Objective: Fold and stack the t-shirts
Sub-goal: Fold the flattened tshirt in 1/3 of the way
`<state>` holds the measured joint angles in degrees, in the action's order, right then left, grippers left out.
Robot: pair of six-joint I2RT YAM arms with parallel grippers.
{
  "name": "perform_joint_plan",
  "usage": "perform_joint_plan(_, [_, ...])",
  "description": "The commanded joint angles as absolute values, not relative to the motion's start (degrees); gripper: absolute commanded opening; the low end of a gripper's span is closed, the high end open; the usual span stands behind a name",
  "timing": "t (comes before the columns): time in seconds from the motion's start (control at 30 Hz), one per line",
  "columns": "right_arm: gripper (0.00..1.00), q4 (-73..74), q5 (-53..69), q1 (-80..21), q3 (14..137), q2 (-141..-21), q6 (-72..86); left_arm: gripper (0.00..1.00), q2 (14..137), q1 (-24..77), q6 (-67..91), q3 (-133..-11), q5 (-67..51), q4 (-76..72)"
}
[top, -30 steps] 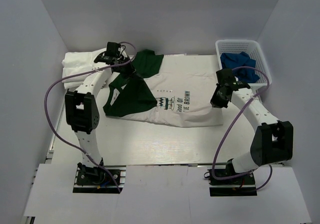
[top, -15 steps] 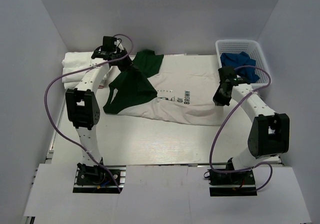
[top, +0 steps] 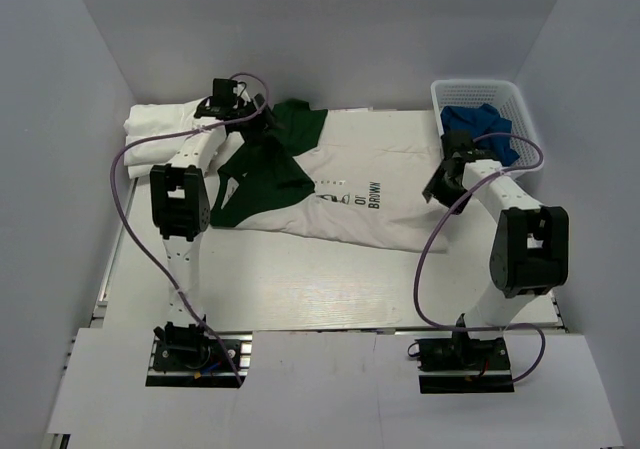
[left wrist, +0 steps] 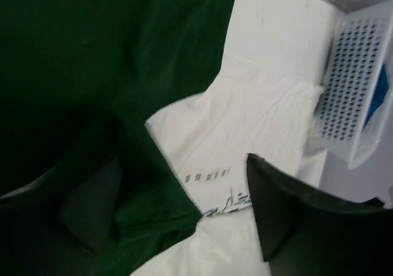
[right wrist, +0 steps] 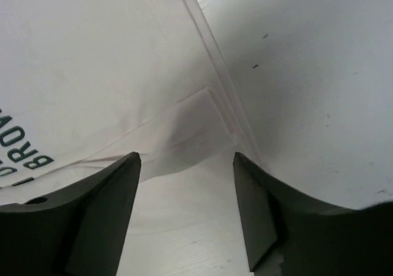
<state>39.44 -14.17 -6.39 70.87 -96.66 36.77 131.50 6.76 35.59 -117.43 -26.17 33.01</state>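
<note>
The white t-shirt with dark green sleeves and cartoon print lies spread across the table, its near edge folded up over part of the print. A green sleeve is folded onto its left part. My left gripper hovers open just above that green cloth, holding nothing; one finger shows over the white body. My right gripper is open at the shirt's right edge, where the folded hem corner lies just beyond its fingertips. Plain white folded t-shirts lie at the far left.
A white perforated basket holding blue cloth stands at the far right corner, close behind the right arm; its wall shows in the left wrist view. Bare table lies in front of the shirt. White walls enclose three sides.
Both grippers were shut on the shirt and have opened, letting it go. The near edge has been carried up over part of the print, and the green sleeve has dropped flat.
</note>
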Motion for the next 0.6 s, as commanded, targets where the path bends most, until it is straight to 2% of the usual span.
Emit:
perform_joint_plan(0.0, [0.71, 37.62, -13.37, -6.85, 74.01, -93.71, 33.50, 1.00, 132.88, 5.63, 35.24, -124.00, -30.57, 30.32])
perform_joint_plan(0.07, [0.90, 37.27, -11.44, -6.94, 73.30, -92.38, 32.87, 1.00, 132.89, 5.63, 33.14, -126.03, -31.90, 34.35])
perform_joint_plan(0.2, [0.90, 34.20, -6.08, -8.43, 65.84, -85.19, 30.94, 1.00, 125.79, 5.62, 30.15, -116.84, -26.66, 38.41])
perform_joint_plan(0.23, [0.90, 31.06, -1.80, -9.22, 61.39, -84.12, 30.50, 1.00, 120.29, 6.15, 29.45, -109.24, -25.59, 38.41])
perform_joint_plan(0.3, [0.90, 27.61, -0.62, -10.37, 58.46, -81.13, 29.27, 1.00, 114.46, 6.67, 29.44, -96.06, -22.68, 35.35])
perform_joint_plan(0.4, [0.90, 22.86, 3.95, -11.34, 53.88, -80.50, 27.86, 1.00, 106.54, 6.68, 30.05, -81.98, -23.99, 28.40])
perform_joint_plan(0.57, [0.90, 19.61, 3.61, -11.69, 53.17, -86.91, 26.72, 1.00, 107.13, 5.63, 31.20, -75.50, -21.02, 27.23])
